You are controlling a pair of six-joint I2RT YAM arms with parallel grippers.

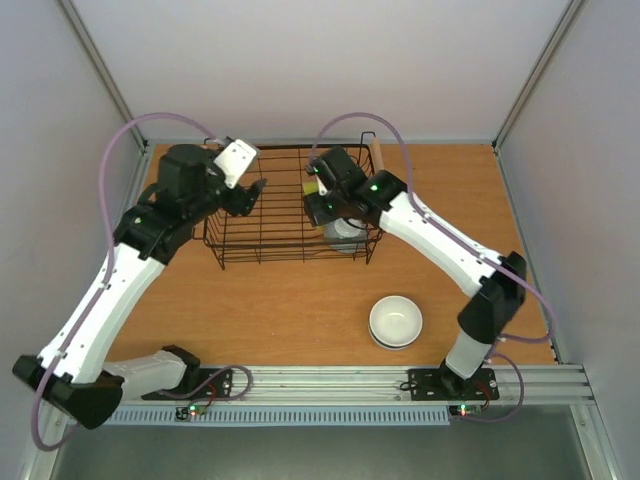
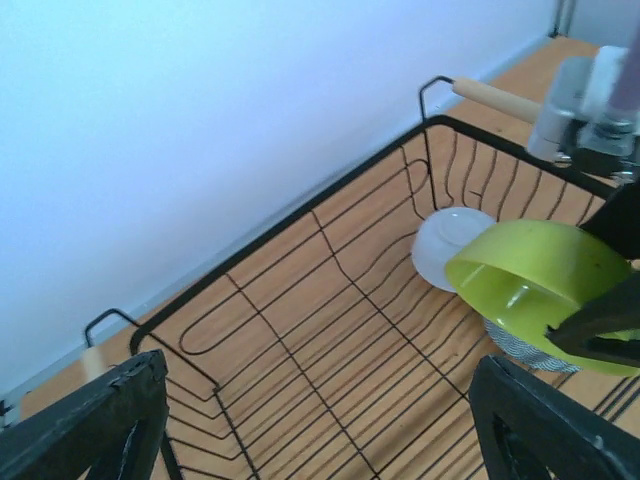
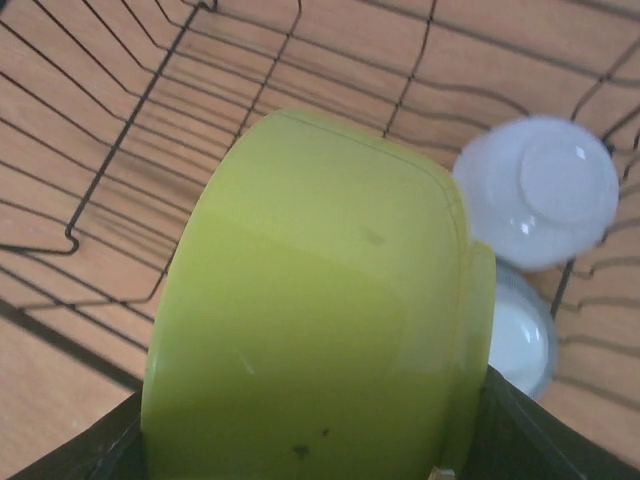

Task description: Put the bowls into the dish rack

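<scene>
- Your right gripper (image 1: 318, 192) is clamped on the green bowl (image 3: 320, 300). It holds the bowl tipped on its side over the right end of the rack (image 1: 270, 240).
- The rack sits toward the far side of the table (image 1: 280, 310), and a wooden handle (image 2: 495, 98) shows at its right end.
- Inside the rack, an upturned white bowl (image 2: 450, 245) lies near the right end, just beyond the green bowl.
- A speckled bowl (image 2: 518, 347) lies below the green bowl, mostly hidden by it.
- Your left gripper (image 2: 320, 440) is spread wide with nothing in it, over the rack's left end.
- A stack of white bowls (image 1: 396, 320) stands upright on the table, well apart from the rack and near your right arm's base.
</scene>
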